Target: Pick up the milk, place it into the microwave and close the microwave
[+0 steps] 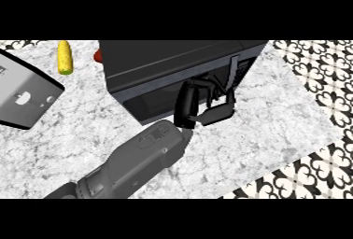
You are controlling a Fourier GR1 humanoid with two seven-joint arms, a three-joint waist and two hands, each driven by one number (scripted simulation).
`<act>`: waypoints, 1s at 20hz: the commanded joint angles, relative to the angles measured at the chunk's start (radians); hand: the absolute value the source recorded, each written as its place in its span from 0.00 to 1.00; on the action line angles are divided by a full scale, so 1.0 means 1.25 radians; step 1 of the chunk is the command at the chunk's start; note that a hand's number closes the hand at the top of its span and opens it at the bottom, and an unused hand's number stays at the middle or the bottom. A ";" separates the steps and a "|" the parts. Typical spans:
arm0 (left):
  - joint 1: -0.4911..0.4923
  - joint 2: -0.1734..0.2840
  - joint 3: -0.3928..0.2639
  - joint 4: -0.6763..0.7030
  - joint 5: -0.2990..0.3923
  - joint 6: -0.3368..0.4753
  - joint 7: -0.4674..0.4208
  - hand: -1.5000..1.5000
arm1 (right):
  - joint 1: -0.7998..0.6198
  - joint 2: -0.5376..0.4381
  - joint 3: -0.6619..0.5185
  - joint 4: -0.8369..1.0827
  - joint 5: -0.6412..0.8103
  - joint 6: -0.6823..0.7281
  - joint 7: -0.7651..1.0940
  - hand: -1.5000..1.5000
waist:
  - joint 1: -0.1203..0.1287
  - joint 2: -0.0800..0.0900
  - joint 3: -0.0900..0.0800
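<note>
At microwave [172, 70] front: left hand [207, 105] open, straight fingers [186, 105] pressing against door; nothing held.

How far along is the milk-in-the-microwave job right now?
No milk shows on the counter, so it is probably inside already. The black microwave looks closed or nearly so, with one black hand against its front by the handle. Left: confirm the door is fully shut and withdraw.
</note>
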 commanded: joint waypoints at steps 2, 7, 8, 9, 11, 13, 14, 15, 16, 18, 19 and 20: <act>-0.052 0.000 0.026 0.071 0.026 -0.020 0.016 1.00 | -0.001 -0.021 0.001 -0.004 -0.023 0.013 0.013 0.00 | -0.011 0.011 -0.002; -0.049 0.000 0.026 0.081 0.039 -0.017 0.002 1.00 | -0.001 -0.035 -0.009 0.008 -0.052 0.018 0.017 0.00 | -0.010 0.012 -0.001; -0.046 0.000 0.016 0.080 0.037 -0.025 -0.006 1.00 | -0.003 -0.036 -0.005 -0.002 -0.051 0.019 0.019 0.00 | -0.013 0.012 -0.002; -0.049 0.000 0.021 0.083 0.042 -0.020 -0.006 1.00 | -0.004 -0.035 -0.014 0.009 -0.054 0.018 0.014 0.00 | -0.011 0.012 0.000; -0.048 0.000 0.015 0.080 0.050 -0.019 -0.006 1.00 | -0.008 -0.048 -0.015 0.001 -0.057 0.023 0.020 0.00 | -0.018 0.012 -0.001; -0.042 0.000 0.008 0.084 0.053 -0.025 -0.015 1.00 | -0.010 -0.052 -0.011 0.003 -0.064 0.025 0.024 0.00 | -0.007 0.013 -0.001; -0.057 0.000 0.016 0.084 0.054 -0.023 -0.015 1.00 | -0.006 -0.054 -0.010 0.010 -0.066 0.031 0.026 0.00 | -0.010 0.014 0.000; -0.065 0.000 0.000 0.070 0.047 -0.038 -0.028 1.00 | -0.019 -0.060 -0.009 -0.003 -0.079 0.035 0.024 0.00 | -0.014 0.010 -0.002; -0.066 0.000 -0.026 0.095 0.033 -0.032 -0.015 1.00 | -0.018 -0.057 -0.010 0.004 -0.083 0.039 0.020 0.00 | -0.013 0.010 0.003; -0.068 0.000 -0.034 0.113 0.039 -0.020 0.001 1.00 | -0.015 -0.057 -0.008 0.003 -0.097 0.046 0.019 0.00 | -0.021 0.010 0.004; -0.074 0.000 -0.040 0.120 0.036 -0.012 0.002 1.00 | -0.026 -0.061 -0.001 0.002 -0.105 0.048 0.021 0.00 | -0.008 0.012 0.003; -0.060 0.000 -0.051 0.134 0.036 -0.006 0.004 1.00 | -0.022 -0.065 -0.003 -0.001 -0.108 0.059 0.020 0.00 | -0.010 0.009 0.004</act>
